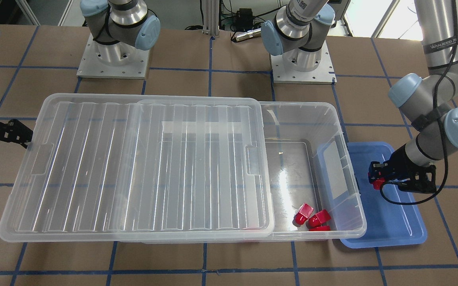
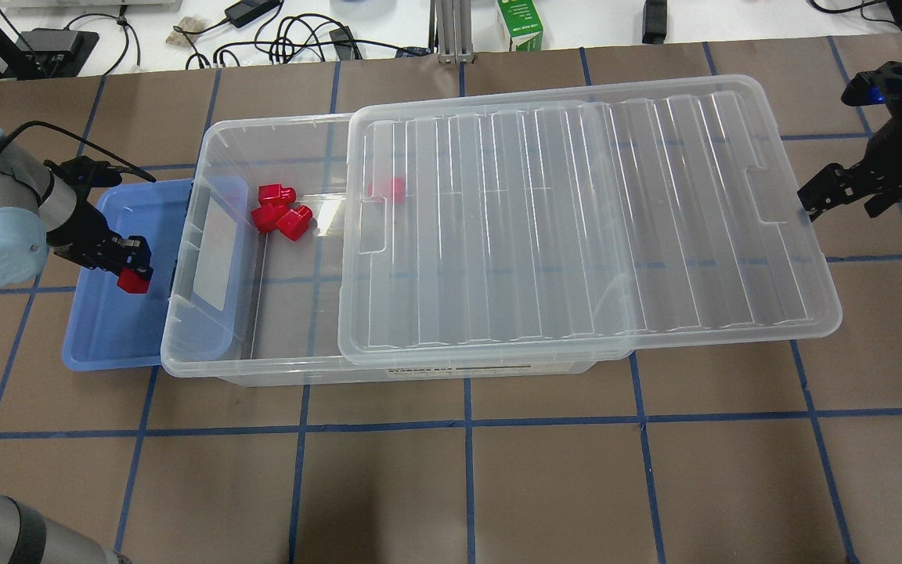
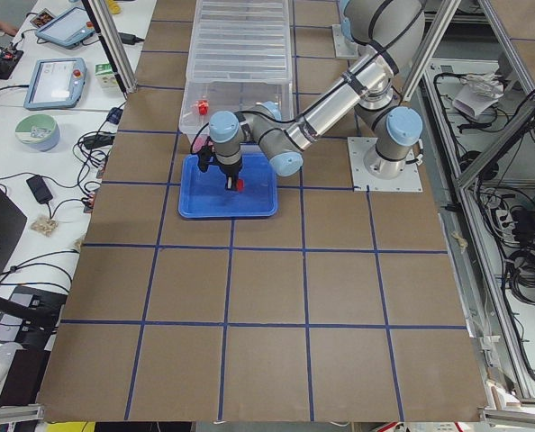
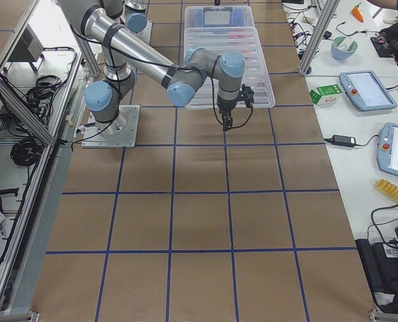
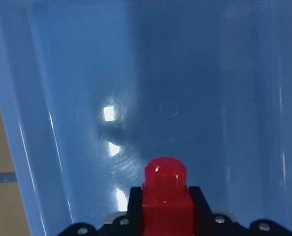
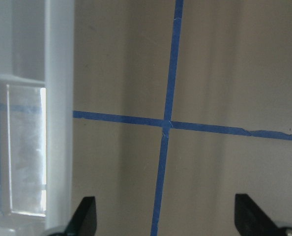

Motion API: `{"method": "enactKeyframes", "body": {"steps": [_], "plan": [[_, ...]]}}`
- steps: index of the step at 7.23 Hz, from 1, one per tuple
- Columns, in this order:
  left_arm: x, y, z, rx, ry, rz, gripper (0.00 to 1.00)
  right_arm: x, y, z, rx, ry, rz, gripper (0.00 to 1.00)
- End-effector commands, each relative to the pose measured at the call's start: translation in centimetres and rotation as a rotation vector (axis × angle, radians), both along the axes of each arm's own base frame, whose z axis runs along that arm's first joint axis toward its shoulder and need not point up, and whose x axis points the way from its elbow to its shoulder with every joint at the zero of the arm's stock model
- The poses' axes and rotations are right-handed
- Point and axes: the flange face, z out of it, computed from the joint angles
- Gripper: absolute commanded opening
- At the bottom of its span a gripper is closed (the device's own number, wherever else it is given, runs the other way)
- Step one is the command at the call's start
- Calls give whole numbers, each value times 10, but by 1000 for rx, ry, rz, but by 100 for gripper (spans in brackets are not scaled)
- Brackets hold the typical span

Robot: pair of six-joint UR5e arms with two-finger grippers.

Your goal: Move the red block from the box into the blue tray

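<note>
My left gripper (image 2: 134, 276) is shut on a red block (image 5: 165, 196), stepped end forward, just above the floor of the blue tray (image 2: 106, 329). This also shows in the front view (image 1: 376, 179). The tray lies against the open end of the clear box (image 2: 220, 364). The ribbed lid (image 2: 576, 219) is slid aside and covers most of the box. Three more red blocks (image 2: 279, 213) lie in the box's uncovered corner, and another (image 2: 390, 190) shows through the lid. My right gripper (image 6: 168, 221) is open and empty, beside the lid's far end (image 2: 815, 200).
The box and lid span the middle of the brown table marked with blue tape lines (image 6: 165, 123). Both arm bases (image 1: 113, 59) stand behind the box. Cables and a green carton (image 2: 520, 23) lie past the table's far edge.
</note>
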Motion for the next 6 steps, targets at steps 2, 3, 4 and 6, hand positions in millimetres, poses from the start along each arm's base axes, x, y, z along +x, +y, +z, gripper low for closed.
{"method": "enactKeyframes", "body": {"steps": [2,3,4,6], "plan": [[-3,-16,34,-54,-25,39,90,52,-6,2,-1,-5,4,100],[0,-22,64,-20,-9,41,93,70,-7,3,0,-5,-22,100],[0,-28,106,-23,-17,36,97,92,-9,2,4,-5,-23,100],[-52,-26,186,-20,-28,112,100,142,-10,3,-5,-3,-10,100]]}}
